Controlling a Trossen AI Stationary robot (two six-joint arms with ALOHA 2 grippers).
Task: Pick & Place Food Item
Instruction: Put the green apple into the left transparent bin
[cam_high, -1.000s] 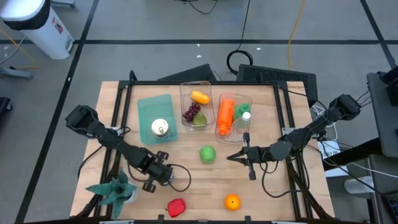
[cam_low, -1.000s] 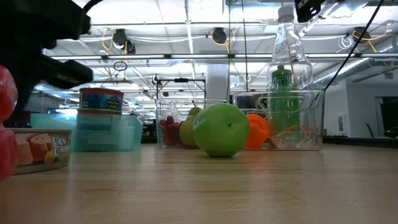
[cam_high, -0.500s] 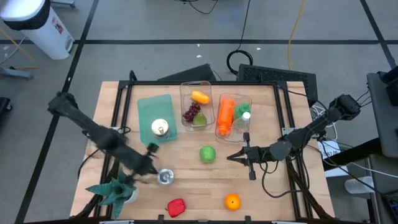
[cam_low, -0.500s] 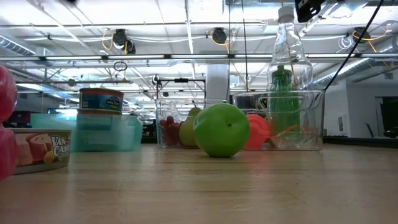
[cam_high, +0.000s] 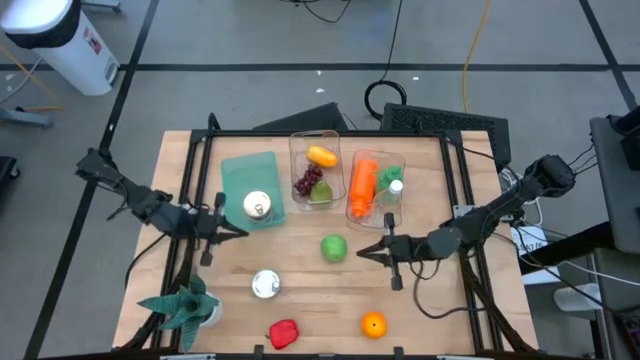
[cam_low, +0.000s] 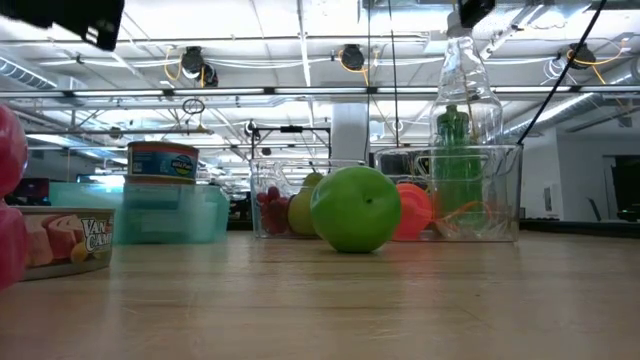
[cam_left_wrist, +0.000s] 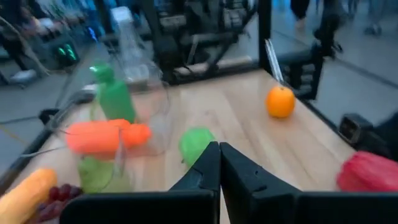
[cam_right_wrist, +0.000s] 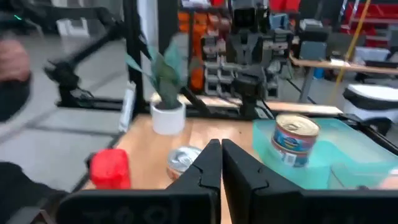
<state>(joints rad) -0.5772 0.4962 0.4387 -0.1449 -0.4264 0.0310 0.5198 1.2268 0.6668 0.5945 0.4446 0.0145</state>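
A green apple (cam_high: 333, 247) (cam_low: 355, 208) rests on the wooden table between the two arms. A tin can (cam_high: 265, 284) (cam_right_wrist: 183, 160) stands upright on the table nearer the front edge. A red pepper (cam_high: 284, 333) and an orange (cam_high: 373, 324) lie by the near edge. My left gripper (cam_high: 235, 232) (cam_left_wrist: 219, 147) hovers shut, just near of the teal tray (cam_high: 240, 172), pointing toward the apple. My right gripper (cam_high: 362, 252) (cam_right_wrist: 221, 144) is shut too, right of the apple and pointing at it. Neither touches anything.
A second can (cam_high: 257, 206) stands in the teal tray. Two clear bins at the far side hold a banana (cam_high: 321, 156), grapes and a pear, and an orange bottle with other bottles. A potted plant (cam_high: 185, 305) stands at the near left corner. Bare wood lies around the apple.
My left gripper has pulled away from the tin can, swinging up and toward the table's far left, and now sits by the teal tray. The can stays upright where it was. My right gripper has edged slightly left toward the apple.
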